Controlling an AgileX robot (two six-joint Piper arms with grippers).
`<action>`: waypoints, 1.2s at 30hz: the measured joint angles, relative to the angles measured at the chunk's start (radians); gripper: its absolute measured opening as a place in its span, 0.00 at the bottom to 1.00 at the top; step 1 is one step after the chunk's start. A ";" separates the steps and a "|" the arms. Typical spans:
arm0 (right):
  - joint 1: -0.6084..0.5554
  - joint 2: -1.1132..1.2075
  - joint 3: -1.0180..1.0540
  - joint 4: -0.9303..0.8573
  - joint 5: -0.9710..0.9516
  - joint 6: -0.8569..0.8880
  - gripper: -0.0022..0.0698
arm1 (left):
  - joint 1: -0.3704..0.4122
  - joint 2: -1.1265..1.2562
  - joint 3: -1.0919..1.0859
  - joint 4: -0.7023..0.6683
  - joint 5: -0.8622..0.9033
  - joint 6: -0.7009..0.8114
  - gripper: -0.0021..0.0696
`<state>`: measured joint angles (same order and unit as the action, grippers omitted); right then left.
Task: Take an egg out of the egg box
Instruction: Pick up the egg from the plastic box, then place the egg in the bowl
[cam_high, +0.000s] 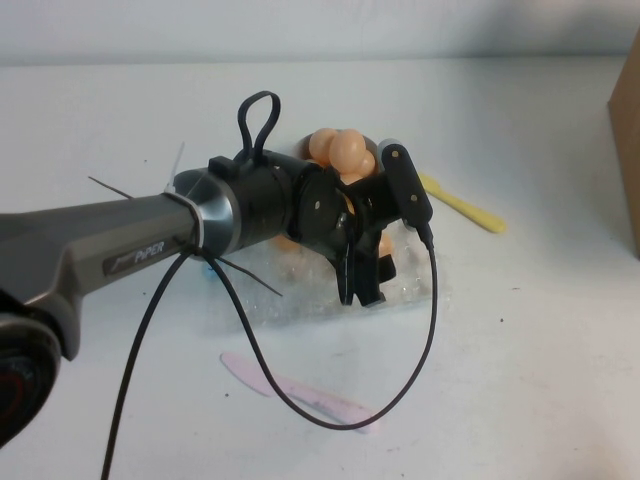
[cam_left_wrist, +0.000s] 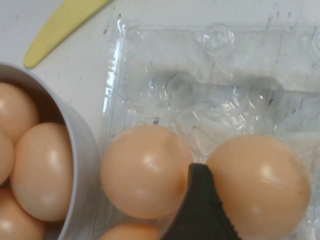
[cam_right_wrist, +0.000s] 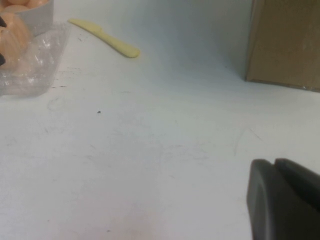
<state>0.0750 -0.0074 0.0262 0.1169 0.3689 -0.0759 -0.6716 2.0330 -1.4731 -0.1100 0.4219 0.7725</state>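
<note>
The clear plastic egg box (cam_left_wrist: 220, 85) lies on the white table with three orange-tan eggs showing in its cups. My left gripper (cam_high: 362, 290) points down into the box (cam_high: 300, 305). One black finger (cam_left_wrist: 200, 210) stands between two eggs, touching the egg (cam_left_wrist: 260, 185) on its one side; the other finger is out of view. The jaws stand apart, so it is open around this egg, which sits in its cup. My right gripper (cam_right_wrist: 276, 165) is shut and empty, low over bare table away from the box (cam_right_wrist: 30, 70).
A round grey bowl (cam_left_wrist: 82, 150) holding several eggs (cam_high: 340, 150) stands right beside the box. A yellow knife (cam_high: 460, 205) lies behind it to the right. A pink knife (cam_high: 300, 395) lies in front. A cardboard box (cam_high: 625, 150) stands at the right edge.
</note>
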 joint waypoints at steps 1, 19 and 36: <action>0.000 0.000 0.000 0.000 0.000 0.000 0.01 | 0.000 0.000 0.000 0.000 0.000 0.000 0.67; 0.000 0.000 0.000 0.000 0.000 0.000 0.01 | 0.000 -0.012 0.000 0.000 -0.001 -0.011 0.47; 0.000 0.000 0.000 0.000 0.000 0.000 0.01 | 0.016 -0.151 0.000 0.010 -0.049 -0.161 0.47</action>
<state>0.0750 -0.0074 0.0262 0.1169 0.3689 -0.0759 -0.6556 1.8818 -1.4731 -0.1003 0.3727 0.6114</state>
